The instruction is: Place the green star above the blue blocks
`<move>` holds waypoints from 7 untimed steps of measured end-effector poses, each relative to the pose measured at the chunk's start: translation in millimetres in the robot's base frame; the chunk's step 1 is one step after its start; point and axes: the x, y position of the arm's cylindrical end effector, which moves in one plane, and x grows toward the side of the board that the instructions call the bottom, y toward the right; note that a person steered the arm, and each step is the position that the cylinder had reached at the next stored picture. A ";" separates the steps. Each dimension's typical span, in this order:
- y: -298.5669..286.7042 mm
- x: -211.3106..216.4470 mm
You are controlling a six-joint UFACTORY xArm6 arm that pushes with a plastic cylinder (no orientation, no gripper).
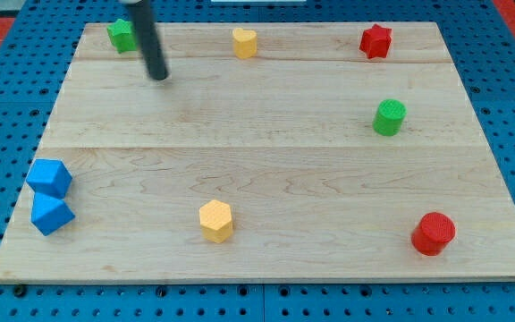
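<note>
The green star (120, 34) lies at the board's top left corner, partly hidden by the rod. My tip (158, 75) is just below and to the right of the star, apart from it. Two blue blocks sit at the board's left edge near the bottom: a blue block (49, 177) above and another blue block (52, 215) below, touching each other. They are far below the star.
A yellow heart (244, 42) is at top centre, a red star (375, 41) at top right, a green cylinder (388, 117) at right, a yellow hexagon (215, 220) at bottom centre, a red cylinder (433, 233) at bottom right. The wooden board (266, 152) lies on blue pegboard.
</note>
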 end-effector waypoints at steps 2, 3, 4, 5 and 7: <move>96.0 -90.2; 94.1 -91.1; 82.7 -91.1; 81.5 -91.9; 50.1 -92.2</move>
